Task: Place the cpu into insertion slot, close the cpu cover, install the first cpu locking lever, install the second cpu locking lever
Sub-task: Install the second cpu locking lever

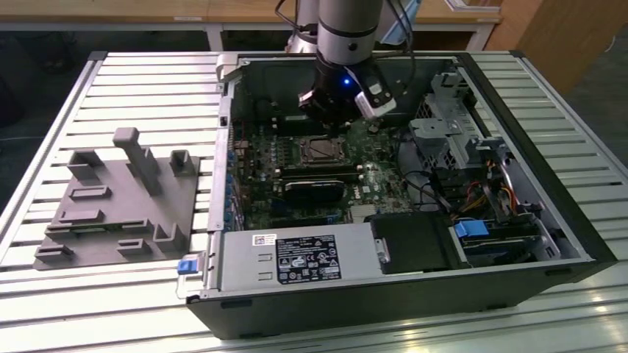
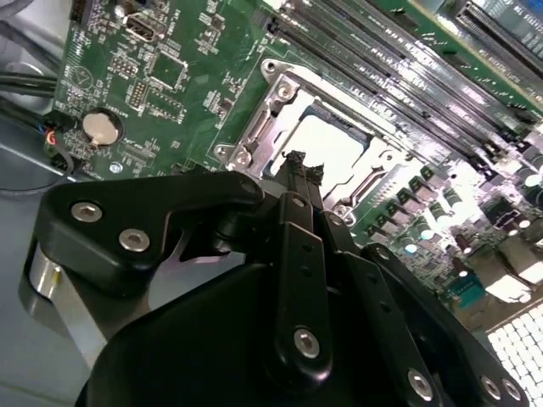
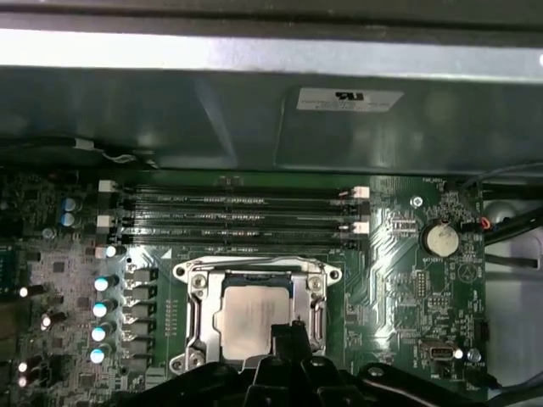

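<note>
In both wrist views the cpu [image 3: 248, 318] lies in the insertion slot [image 3: 193, 292], under the cpu cover [image 2: 280, 106]; the gripper [image 2: 297, 163], fingers together and empty, hangs just above. The exterior view shows case walls [image 1: 231, 110] close around the arm.

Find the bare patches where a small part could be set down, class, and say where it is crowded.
Free: the slatted table around the grey fixture, and the strip in front of the case. Crowded: the green board, with the gripper just above the cpu.
</note>
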`<state>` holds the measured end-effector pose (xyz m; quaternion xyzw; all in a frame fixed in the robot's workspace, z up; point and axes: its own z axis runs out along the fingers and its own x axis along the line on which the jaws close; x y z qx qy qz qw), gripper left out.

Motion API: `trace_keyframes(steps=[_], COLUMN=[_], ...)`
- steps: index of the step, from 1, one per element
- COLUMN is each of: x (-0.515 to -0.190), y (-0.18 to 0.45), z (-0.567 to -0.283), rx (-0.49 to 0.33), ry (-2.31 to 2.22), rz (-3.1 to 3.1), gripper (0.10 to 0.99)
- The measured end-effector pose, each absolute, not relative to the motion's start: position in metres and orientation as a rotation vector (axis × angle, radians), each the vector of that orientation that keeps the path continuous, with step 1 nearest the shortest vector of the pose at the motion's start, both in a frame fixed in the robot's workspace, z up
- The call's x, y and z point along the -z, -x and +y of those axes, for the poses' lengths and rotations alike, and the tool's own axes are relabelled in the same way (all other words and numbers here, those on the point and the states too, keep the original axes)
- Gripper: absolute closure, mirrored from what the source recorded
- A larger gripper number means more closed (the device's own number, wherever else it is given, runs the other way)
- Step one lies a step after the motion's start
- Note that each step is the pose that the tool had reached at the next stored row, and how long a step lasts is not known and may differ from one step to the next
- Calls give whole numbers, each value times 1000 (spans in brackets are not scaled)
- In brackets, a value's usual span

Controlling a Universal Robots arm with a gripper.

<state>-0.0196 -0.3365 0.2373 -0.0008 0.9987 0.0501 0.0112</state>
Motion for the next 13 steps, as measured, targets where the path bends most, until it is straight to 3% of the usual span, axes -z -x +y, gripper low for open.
trace_keyframes(steps=[13], x=[-236], y=[20], z=[-367], rx=[-184], ry=[3], rz=[3118], gripper=[980])
